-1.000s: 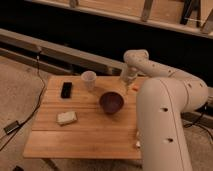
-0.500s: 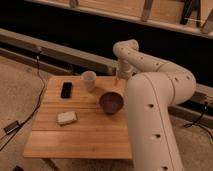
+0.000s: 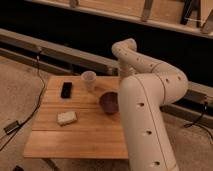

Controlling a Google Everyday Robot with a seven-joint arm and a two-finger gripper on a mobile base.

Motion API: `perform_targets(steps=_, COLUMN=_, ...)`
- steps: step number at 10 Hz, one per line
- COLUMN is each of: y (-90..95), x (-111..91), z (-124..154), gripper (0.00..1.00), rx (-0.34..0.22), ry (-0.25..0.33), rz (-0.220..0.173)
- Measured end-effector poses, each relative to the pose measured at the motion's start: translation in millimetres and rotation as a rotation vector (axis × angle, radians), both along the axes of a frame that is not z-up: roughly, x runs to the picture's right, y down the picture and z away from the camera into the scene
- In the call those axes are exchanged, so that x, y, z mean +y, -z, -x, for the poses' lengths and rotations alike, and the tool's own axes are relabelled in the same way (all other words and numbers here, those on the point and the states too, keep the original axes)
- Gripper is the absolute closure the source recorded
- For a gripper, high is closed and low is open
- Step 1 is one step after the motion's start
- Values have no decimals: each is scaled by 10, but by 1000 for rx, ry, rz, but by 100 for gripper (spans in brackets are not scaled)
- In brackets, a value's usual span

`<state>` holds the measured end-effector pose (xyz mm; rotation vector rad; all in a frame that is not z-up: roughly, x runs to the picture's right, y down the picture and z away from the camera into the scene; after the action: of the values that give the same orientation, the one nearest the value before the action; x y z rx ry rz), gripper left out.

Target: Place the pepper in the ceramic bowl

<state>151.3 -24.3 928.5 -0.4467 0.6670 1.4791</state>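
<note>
The ceramic bowl [image 3: 109, 101] is dark maroon and stands on the wooden table [image 3: 75, 137], right of the middle. My white arm loops up and over it. The gripper [image 3: 122, 79] points down at the far right part of the table, just behind and right of the bowl, and is mostly hidden by the arm's own body. The pepper is out of view, and nothing orange shows on the table or in the bowl.
A small white cup [image 3: 89, 79] stands at the back, left of the bowl. A flat black object [image 3: 66, 90] lies at the back left. A pale beige block [image 3: 66, 117] lies front left. The arm's thick body [image 3: 145, 125] covers the table's right side.
The arm has swung left and nearer, so it now covers the table's right edge. An orange spot seen just behind and right of the bowl a second ago is hidden. The bowl, the cup and the others have not moved.
</note>
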Motion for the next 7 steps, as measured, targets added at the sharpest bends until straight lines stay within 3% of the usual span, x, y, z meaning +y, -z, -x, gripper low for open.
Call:
perform_targets(steps=3, y=-60, x=121, z=-81, gripper=35, rx=-117, ry=119, rz=5)
perform_targets(steps=6, y=-1, x=231, z=-323, gripper=35, rx=-178, ry=272, rz=37)
perform_targets(steps=7, y=12, x=245, z=-366, gripper=35, rx=-185, ry=295, rz=43)
